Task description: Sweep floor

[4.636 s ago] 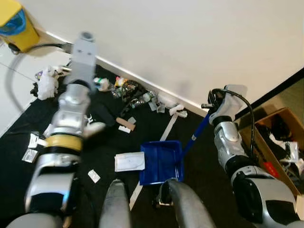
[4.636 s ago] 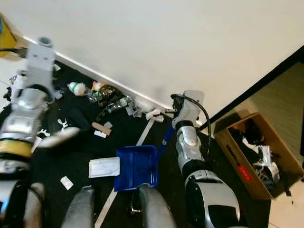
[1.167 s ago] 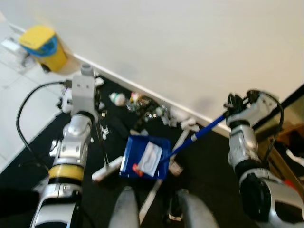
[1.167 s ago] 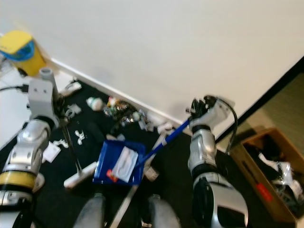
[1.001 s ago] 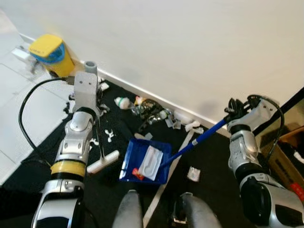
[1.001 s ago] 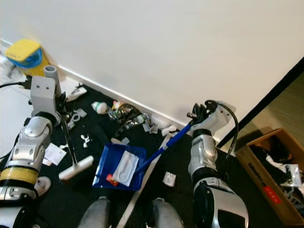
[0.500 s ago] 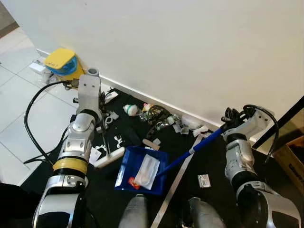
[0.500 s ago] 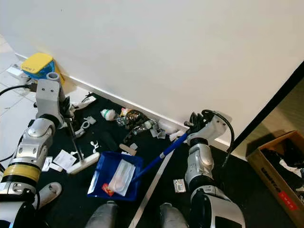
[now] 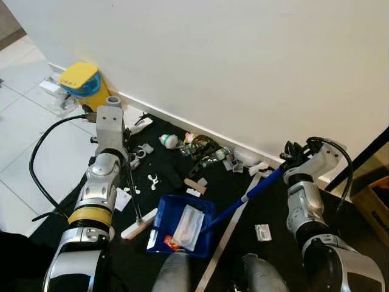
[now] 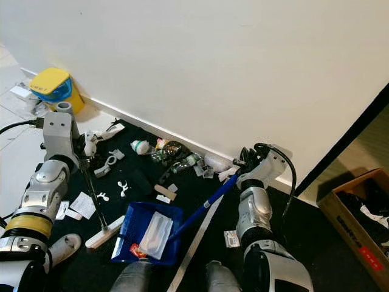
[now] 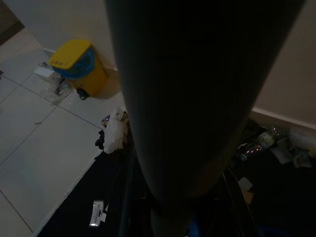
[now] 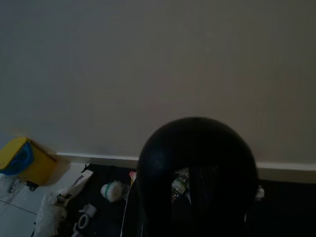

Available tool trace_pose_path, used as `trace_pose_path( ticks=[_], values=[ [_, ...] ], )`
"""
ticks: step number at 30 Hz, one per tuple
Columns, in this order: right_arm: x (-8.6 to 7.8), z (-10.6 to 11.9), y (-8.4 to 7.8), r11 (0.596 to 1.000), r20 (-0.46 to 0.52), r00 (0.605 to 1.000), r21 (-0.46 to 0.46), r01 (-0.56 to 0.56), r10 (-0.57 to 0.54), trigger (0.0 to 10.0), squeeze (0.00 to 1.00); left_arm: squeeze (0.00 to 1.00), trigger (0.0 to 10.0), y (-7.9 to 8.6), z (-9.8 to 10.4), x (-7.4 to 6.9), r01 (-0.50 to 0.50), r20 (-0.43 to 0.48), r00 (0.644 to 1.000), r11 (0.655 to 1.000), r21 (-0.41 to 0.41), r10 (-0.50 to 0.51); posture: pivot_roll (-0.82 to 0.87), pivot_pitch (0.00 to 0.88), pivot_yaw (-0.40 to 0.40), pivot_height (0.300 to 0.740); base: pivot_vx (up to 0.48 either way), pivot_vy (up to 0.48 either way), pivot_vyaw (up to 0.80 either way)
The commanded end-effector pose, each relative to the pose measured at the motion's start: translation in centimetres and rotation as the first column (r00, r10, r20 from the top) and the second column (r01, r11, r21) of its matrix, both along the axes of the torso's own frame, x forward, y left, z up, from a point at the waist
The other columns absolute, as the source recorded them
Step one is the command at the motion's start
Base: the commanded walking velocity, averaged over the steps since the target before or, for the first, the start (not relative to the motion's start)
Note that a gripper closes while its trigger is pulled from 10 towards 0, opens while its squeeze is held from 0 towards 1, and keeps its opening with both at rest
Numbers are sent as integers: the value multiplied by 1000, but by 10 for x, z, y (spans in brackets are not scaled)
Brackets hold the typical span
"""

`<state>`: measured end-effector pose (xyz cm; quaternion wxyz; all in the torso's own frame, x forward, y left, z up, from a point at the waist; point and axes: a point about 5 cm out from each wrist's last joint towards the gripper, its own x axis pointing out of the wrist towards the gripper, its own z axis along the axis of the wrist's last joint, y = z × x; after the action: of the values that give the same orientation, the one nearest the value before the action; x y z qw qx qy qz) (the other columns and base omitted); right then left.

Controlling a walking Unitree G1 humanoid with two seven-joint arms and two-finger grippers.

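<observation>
A blue dustpan (image 9: 168, 218) lies on the black floor mat (image 9: 170, 179) in front of my legs, with a white paper (image 9: 189, 220) and a small red scrap inside. Its long blue handle (image 9: 246, 194) slants up to my right gripper (image 9: 287, 165), which is shut on it. My left gripper (image 9: 123, 163) is shut on the thin black stick of a broom. The white broom head (image 9: 139, 224) rests on the mat just left of the dustpan. Litter (image 9: 200, 148) is heaped along the wall's baseboard. The left wrist view has the stick (image 11: 177, 123) close up and dark.
A yellow bin (image 9: 82, 79) stands by the wall at far left on white tiles. A cardboard box (image 9: 375, 204) sits at far right. A white strip (image 9: 226, 229) and a small packet (image 9: 262, 232) lie on the mat. A black cable (image 9: 45, 158) loops beside my left arm.
The white paper that lay left of the dustpan is now inside it. The broom head has slid nearer to me along the dustpan's left side. The camera view has shifted too.
</observation>
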<state>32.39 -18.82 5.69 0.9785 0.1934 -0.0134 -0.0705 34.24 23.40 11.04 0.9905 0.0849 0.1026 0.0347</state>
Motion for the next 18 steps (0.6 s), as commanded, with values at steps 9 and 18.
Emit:
trace_pose_path(
  ticks=[9, 18],
  values=[
    [-2, -6, 4, 1000, -27, 1000, 24, 0, 1, 10000, 0, 0, 10000, 2, 2, 2, 5, 21, 1000, 1000, 26, -6, 117, 57, 100, 740, 0, 132, 0],
    [-1, -4, 1, 1000, -26, 1000, 12, -2, 3, 10000, 0, 0, 10000, 0, -1, 2, 0, 6, 1000, 1000, 13, 0, 106, 53, 87, 740, 0, 0, 0]
  ],
)
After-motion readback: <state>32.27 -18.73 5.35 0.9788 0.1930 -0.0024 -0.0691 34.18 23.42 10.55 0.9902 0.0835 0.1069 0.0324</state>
